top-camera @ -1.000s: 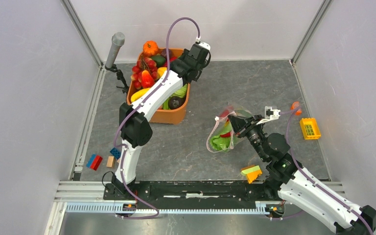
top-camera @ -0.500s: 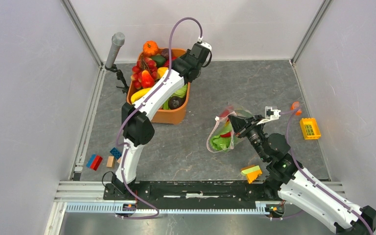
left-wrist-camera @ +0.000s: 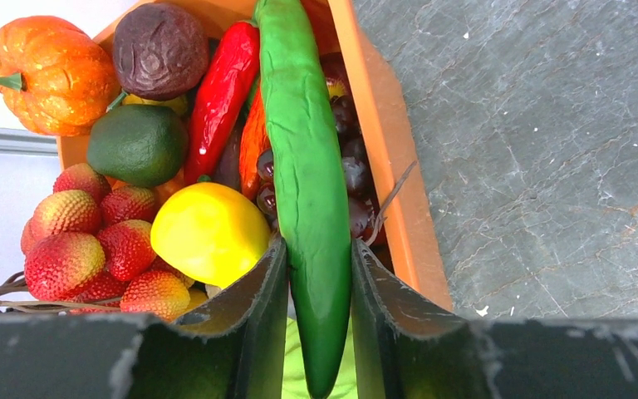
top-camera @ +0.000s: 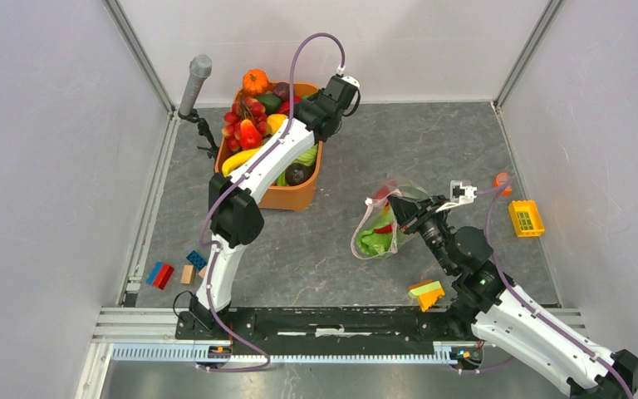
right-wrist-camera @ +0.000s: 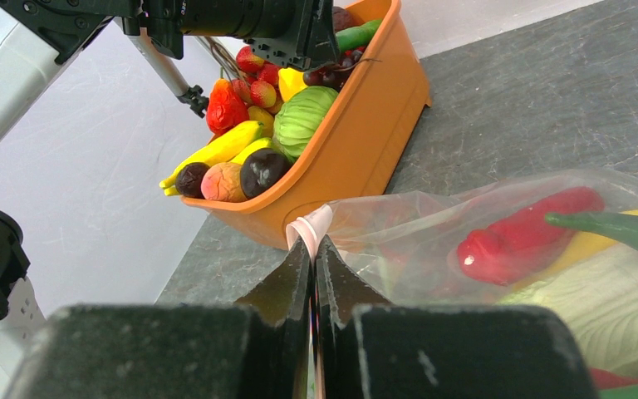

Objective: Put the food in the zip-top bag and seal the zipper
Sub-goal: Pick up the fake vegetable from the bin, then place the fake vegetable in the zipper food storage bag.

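My left gripper is shut on a slim green vegetable and holds it over the back right corner of the orange tub; in the top view this gripper is at the tub's far end. My right gripper is shut on the pale-pink zipper strip of the clear zip-top bag, holding its mouth up. Inside the bag lie a red chili, a green-and-white cabbage, a green piece and something yellow.
The tub holds an orange pumpkin, strawberries, a yellow fruit, a red chili, bananas and a round cabbage. A yellow-orange wedge, a small yellow crate, coloured blocks and a grey post stand around.
The left arm has shifted slightly to the right over the tub's far end. The right arm and the bag have not moved.
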`<action>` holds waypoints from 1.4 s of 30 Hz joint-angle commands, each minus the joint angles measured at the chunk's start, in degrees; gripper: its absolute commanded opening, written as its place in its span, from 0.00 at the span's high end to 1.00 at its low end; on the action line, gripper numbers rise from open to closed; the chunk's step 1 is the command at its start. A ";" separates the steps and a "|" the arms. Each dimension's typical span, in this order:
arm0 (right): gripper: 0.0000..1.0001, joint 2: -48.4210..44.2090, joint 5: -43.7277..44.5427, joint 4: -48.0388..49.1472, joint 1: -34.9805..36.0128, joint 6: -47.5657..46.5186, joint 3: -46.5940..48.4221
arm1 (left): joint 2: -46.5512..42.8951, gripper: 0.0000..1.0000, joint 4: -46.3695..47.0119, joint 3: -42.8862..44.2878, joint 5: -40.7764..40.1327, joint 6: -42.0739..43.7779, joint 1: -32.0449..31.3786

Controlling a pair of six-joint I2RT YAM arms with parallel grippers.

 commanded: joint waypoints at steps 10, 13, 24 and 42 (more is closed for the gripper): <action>0.92 -1.16 1.15 1.40 0.19 -0.43 0.39 | -21.92 0.86 13.83 -16.52 -1.11 0.04 0.10; 0.92 -1.38 1.08 1.41 0.20 -0.28 0.30 | -26.04 0.88 15.71 -19.94 -0.02 -0.01 0.27; 0.92 -1.30 0.67 1.12 0.13 -0.29 0.66 | -40.21 0.91 11.37 -27.35 21.38 -6.08 1.70; 0.92 -0.53 -0.55 1.52 0.18 0.06 1.09 | -69.92 0.92 14.55 -55.14 53.81 -11.31 4.40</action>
